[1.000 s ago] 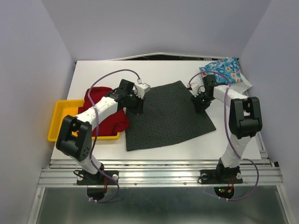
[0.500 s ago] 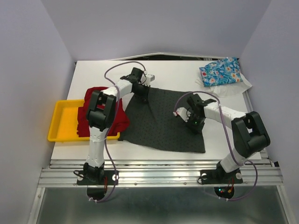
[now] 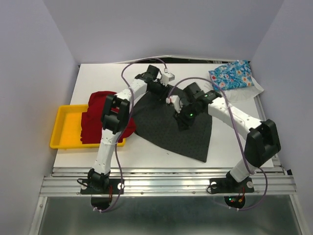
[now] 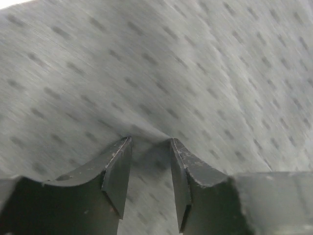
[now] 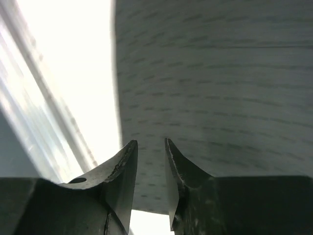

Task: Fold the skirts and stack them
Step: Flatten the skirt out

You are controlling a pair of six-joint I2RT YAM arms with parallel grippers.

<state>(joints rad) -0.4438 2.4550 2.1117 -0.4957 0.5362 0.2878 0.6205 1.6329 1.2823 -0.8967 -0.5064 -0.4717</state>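
We saw the charcoal skirt (image 3: 166, 132) covered in tiny darker dots and the red skirt (image 3: 98, 100) plain. The blue skirt (image 3: 231, 76) bore white flowers, and the tray (image 3: 66, 129) was yellow.

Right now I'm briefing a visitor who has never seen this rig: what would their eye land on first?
The dark grey dotted skirt sprawled across the middle of the white table, with the left arm and right arm both bent in over it. Next, the deep red skirt heaped on the left, half in a yellow tray, and the blue floral skirt lying folded at the far right corner.
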